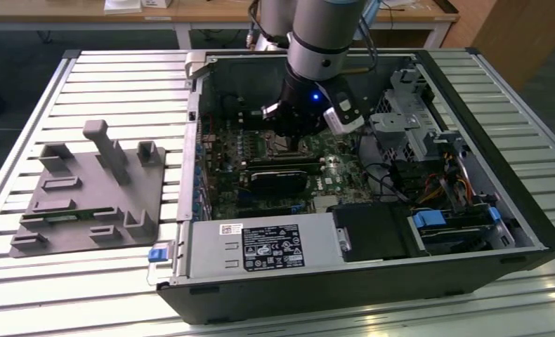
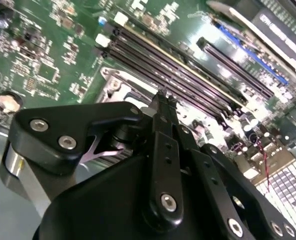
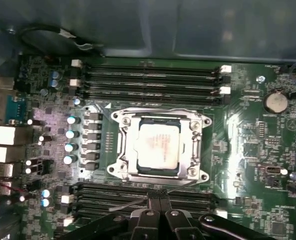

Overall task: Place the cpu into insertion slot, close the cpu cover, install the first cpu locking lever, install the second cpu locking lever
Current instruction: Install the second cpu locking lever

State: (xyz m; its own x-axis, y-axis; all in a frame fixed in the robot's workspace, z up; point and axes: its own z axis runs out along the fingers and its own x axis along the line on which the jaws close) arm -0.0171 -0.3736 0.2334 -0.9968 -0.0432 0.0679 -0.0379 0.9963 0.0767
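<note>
Cpu [image 3: 158, 145] sits in slot [image 3: 119, 165] under lowered cover [image 3: 200, 146], just beyond the pincer [image 3: 160, 196]. Pincer closed, empty. Cpu judged light, stiff, fragile; handle by edges.

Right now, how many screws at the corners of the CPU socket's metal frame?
4 screws in the first wrist view, one at each corner of the insertion slot that holds the cpu. None looks hidden.

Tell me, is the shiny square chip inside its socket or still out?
In. In the first wrist view the cpu lies flat inside the insertion slot, with the cpu cover framing it. The claw sits beside it.
</note>
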